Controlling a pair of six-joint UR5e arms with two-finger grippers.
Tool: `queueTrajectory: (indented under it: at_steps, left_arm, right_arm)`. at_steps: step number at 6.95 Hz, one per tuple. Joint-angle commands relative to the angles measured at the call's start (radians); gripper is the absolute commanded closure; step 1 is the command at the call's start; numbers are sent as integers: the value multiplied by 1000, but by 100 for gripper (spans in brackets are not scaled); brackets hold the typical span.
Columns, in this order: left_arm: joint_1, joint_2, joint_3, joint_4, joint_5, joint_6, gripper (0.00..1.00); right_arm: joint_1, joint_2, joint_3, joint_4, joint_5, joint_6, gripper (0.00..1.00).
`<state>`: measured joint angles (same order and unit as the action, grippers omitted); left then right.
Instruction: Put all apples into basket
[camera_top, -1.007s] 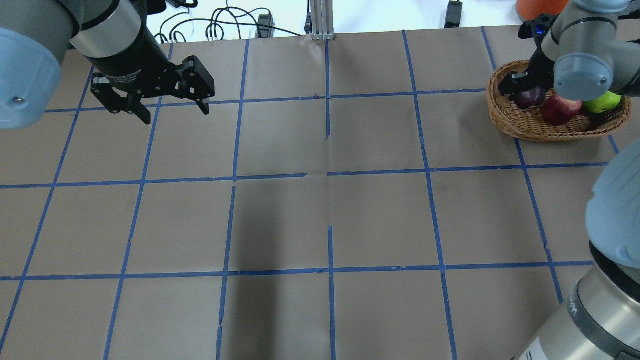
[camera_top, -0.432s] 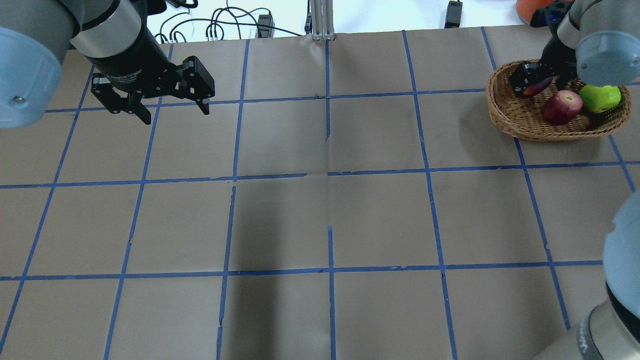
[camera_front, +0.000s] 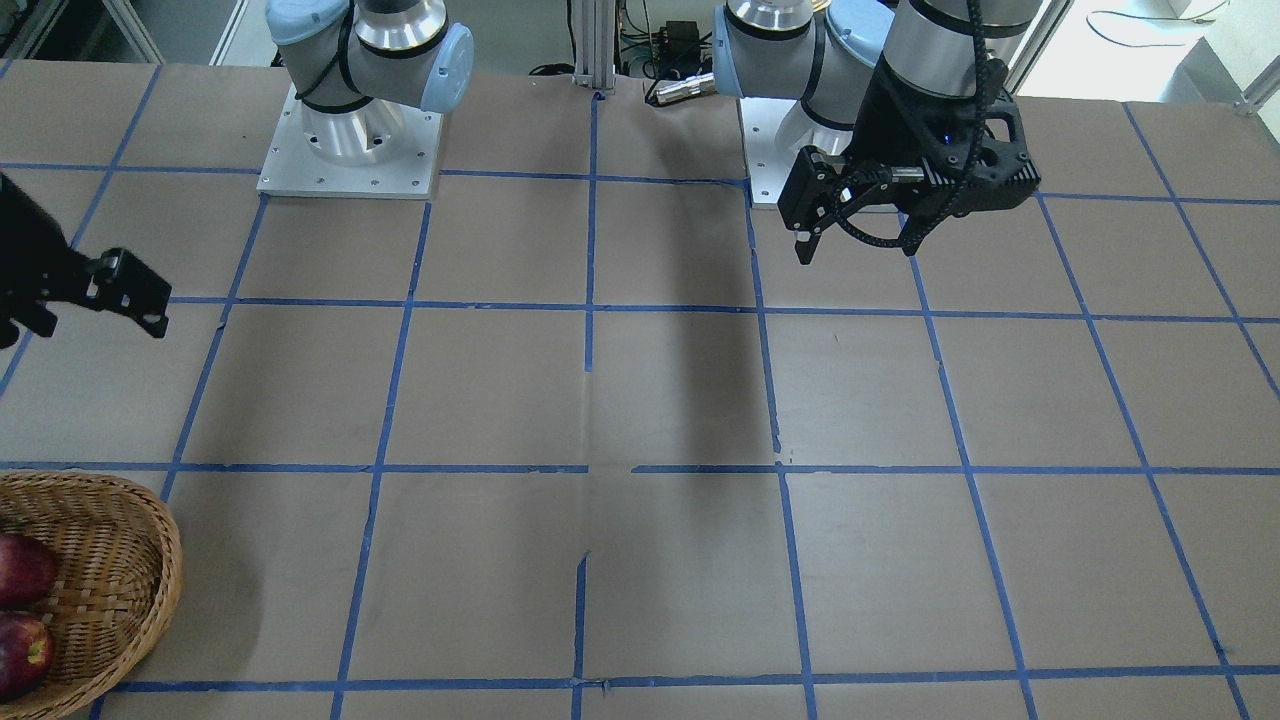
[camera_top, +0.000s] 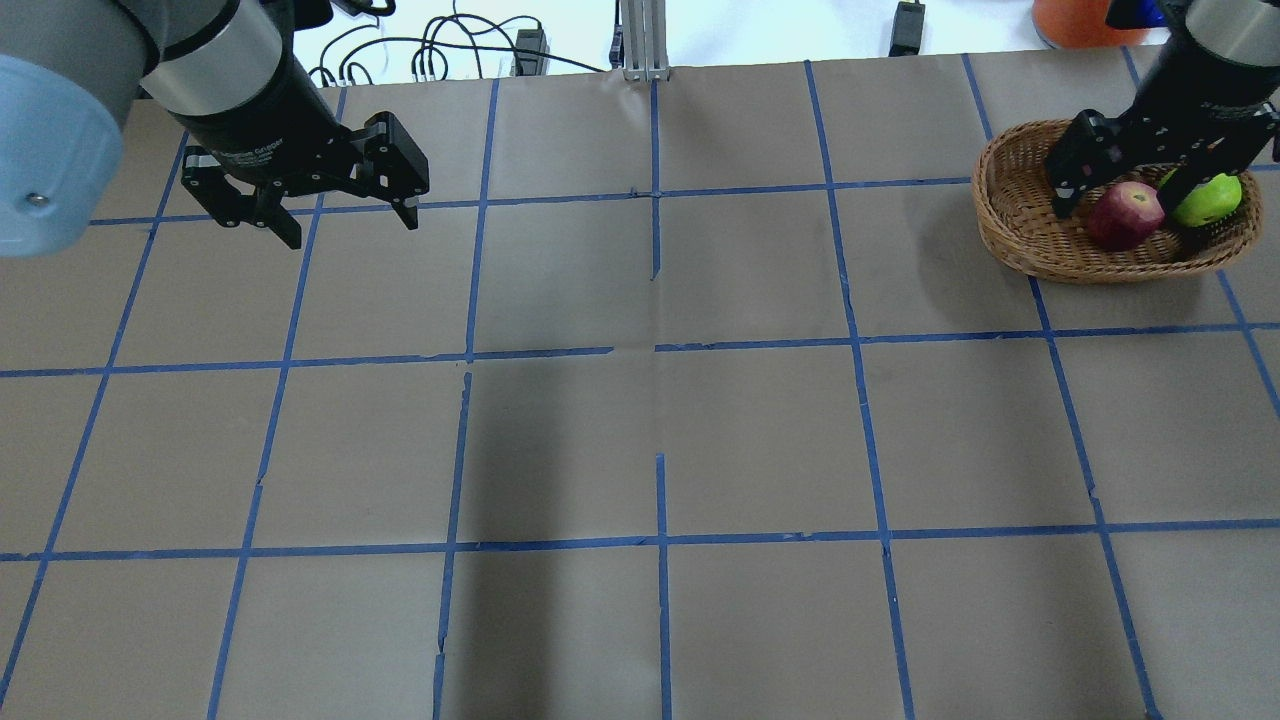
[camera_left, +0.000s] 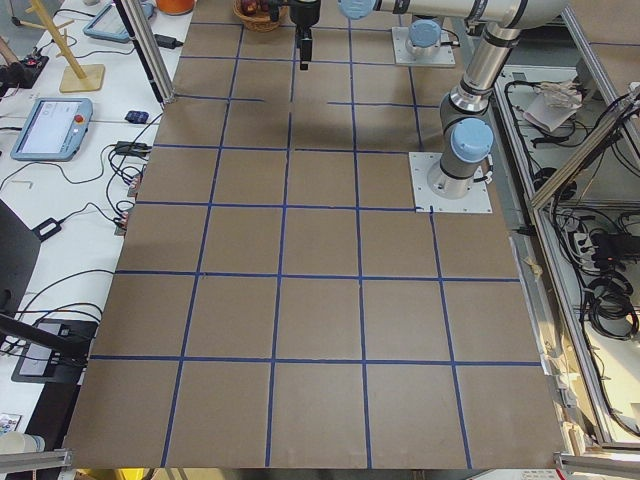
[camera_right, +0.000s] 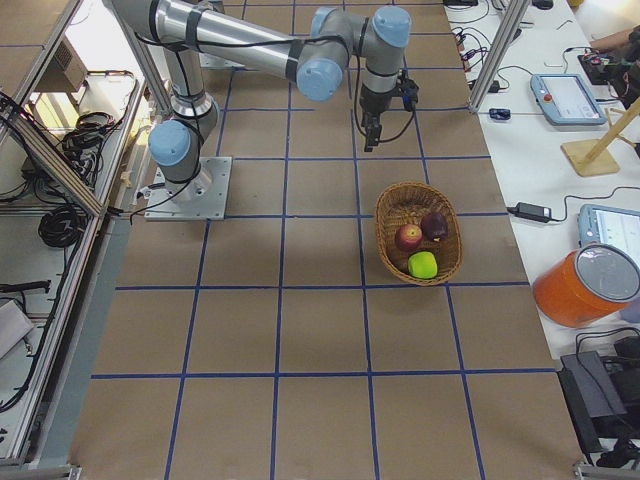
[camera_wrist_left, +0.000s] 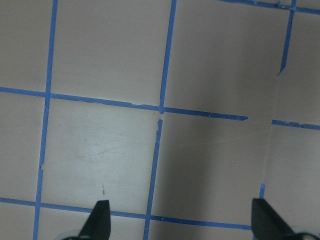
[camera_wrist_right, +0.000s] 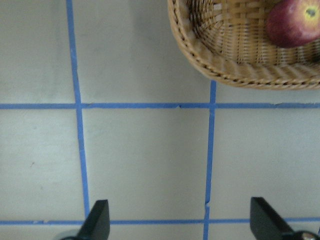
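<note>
As the right-side view shows, all three apples lie in the basket (camera_right: 392, 200): the red apple (camera_right: 408, 237) sits mid-basket and the maroon apple (camera_right: 434, 225) is just beside it. The green apple (camera_right: 423, 264) is at the end nearer that camera, close against the red one. The basket sits on the desk (camera_top: 760, 440) toward its far right corner in the overhead view. Above the desk close by the basket hangs the right gripper (camera_wrist_right: 181, 222), jaws wide, nothing between them. Its wrist view has the basket rim and the red apple at top right, with taped desk below the fingertips. In the overhead view it overlaps the basket and hides the maroon apple, touching none of the fruit as far as I can tell. Well apart from the basket, the left gripper (camera_top: 350, 228) hangs over the desk's far left, jaws wide too, holding nothing. Only blue tape lines (camera_wrist_left: 160, 110) on brown desk show under it.
</note>
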<state>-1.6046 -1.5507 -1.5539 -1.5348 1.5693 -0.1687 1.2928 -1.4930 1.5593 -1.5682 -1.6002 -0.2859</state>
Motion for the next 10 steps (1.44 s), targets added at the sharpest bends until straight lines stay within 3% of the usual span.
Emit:
queueTrajectory:
  at_steps: [1,4,10]
  left_arm:
    - [0,0,0,-1,0,0,0]
    - [0,-2,0,1,0,0,0]
    - [0,0,0,1,0,0,0]
  right_arm:
    - [60,-87,27,97,5,69,0]
    - [196,-105,42,94,3,140,0]
    - [278,-157,47,106,8,258,0]
